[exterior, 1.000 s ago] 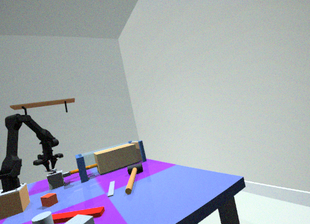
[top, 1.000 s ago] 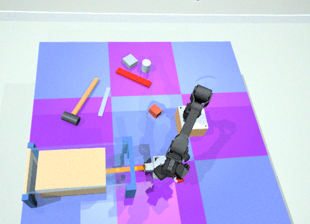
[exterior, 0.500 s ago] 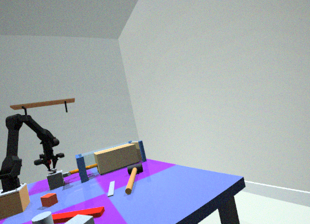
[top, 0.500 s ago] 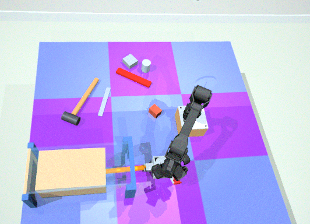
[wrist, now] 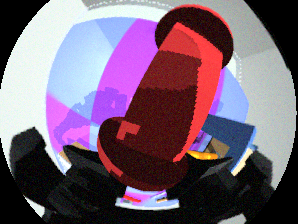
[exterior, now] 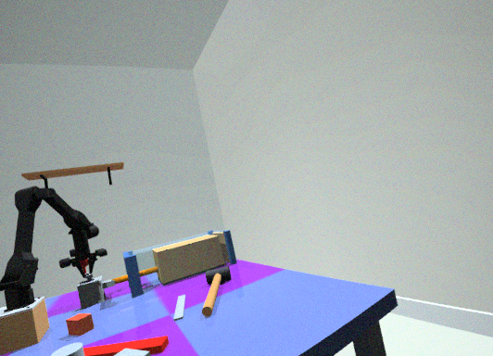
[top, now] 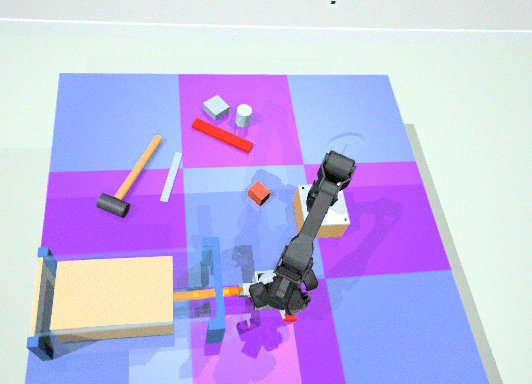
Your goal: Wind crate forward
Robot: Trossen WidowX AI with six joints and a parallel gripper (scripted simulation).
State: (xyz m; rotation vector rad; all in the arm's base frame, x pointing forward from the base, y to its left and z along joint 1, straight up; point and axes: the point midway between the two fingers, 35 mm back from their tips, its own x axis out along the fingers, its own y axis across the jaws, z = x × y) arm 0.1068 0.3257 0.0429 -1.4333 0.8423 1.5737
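My gripper (exterior: 87, 275) (wrist: 150, 134) is shut on the red winch handle (top: 290, 318) (exterior: 84, 266) (wrist: 162, 107), low over the grey winch (top: 264, 276) (exterior: 91, 294). The fingers hide the key and the hole, so I cannot tell how deep the key sits. The tan crate (top: 112, 295) (exterior: 189, 259) sits flat inside the clear-panelled cubby. An orange strap (top: 192, 295) (exterior: 121, 279) runs from its front under the blue steel frame (top: 216, 316) (exterior: 133, 276) to the winch. A gap shows between the crate's front and the frame.
A mallet (top: 138, 169) (exterior: 212, 295), a pale flat bar (top: 171, 176) (exterior: 180, 307), a red bar (top: 222, 135) (exterior: 134, 345), a grey block (top: 216, 106), a white cylinder (top: 243, 116) and an orange-red block (top: 257, 192) (exterior: 80, 324) lie on the bench. The arm stands on a wooden base (top: 332, 230) (exterior: 20, 333).
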